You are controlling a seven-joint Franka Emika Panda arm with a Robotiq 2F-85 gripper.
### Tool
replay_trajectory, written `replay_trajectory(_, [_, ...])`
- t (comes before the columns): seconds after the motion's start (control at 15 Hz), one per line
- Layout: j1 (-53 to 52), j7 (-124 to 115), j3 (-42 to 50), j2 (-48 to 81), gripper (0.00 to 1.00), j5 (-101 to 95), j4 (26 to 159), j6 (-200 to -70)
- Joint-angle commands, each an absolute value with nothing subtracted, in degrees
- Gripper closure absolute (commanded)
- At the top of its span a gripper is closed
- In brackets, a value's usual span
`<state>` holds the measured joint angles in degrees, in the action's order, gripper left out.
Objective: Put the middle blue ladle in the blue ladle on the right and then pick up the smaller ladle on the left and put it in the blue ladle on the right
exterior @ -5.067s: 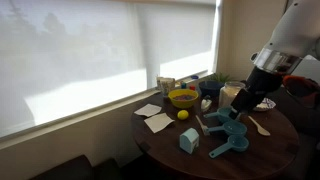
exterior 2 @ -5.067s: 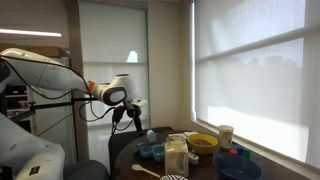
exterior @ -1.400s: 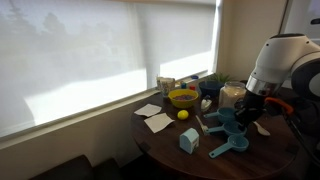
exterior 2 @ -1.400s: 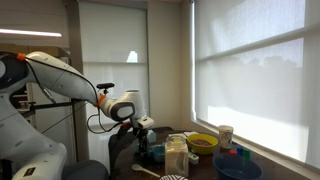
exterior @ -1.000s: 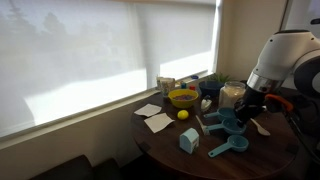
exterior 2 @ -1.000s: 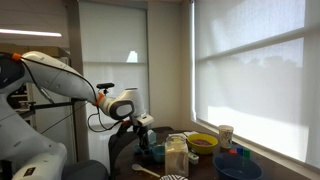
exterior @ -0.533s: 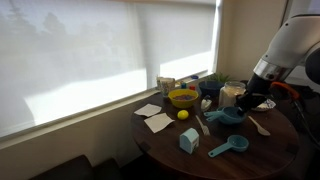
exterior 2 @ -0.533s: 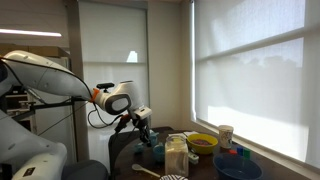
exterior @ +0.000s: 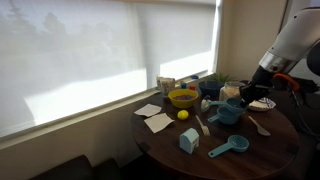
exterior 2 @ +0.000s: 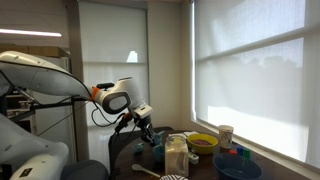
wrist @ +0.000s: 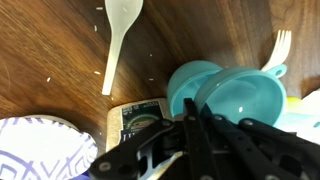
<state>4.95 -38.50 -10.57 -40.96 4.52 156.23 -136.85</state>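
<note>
My gripper (exterior: 241,104) is shut on the rim of a blue ladle (exterior: 228,112) and holds it a little above the round wooden table (exterior: 270,150). In the wrist view the shut fingers (wrist: 190,125) run up to the ladle's teal cup (wrist: 242,95). That cup overlaps a second teal ladle cup (wrist: 186,85) behind it; I cannot tell whether they touch. Another blue ladle (exterior: 232,146) lies on the table nearer the front, handle pointing down-left. In an exterior view the gripper (exterior 2: 141,124) hangs over the table's back right part.
A yellow bowl (exterior: 183,97), a lemon (exterior: 183,114), white napkins (exterior: 155,121) and a small blue carton (exterior: 189,140) stand on the table. A white spoon (wrist: 120,40), a white fork (wrist: 278,48) and a patterned paper plate (wrist: 35,150) lie below the gripper, and a labelled glass jar stands by it.
The gripper, shut on the ladle, has risen from the table and carried it up and toward the back right. The front ladle has stayed put.
</note>
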Motion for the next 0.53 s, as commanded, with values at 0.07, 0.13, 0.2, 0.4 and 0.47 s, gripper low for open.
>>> replay_trajectory(0.07, [8.3,-39.6,-10.8,-39.3,0.99,4.0,158.1,-142.2])
replay_trajectory(0.13, [8.6,-39.9,-11.0,-38.3,0.99,4.3,157.4,-143.4])
replay_trajectory(0.2, [8.6,-40.0,-11.1,-37.9,0.99,4.5,157.7,-144.9])
replay_trajectory(0.4, [8.6,-40.1,-11.7,-35.8,0.99,4.4,157.4,-148.8])
replay_trajectory(0.47, [8.4,-39.8,-11.7,-34.9,0.99,4.6,157.2,-149.6])
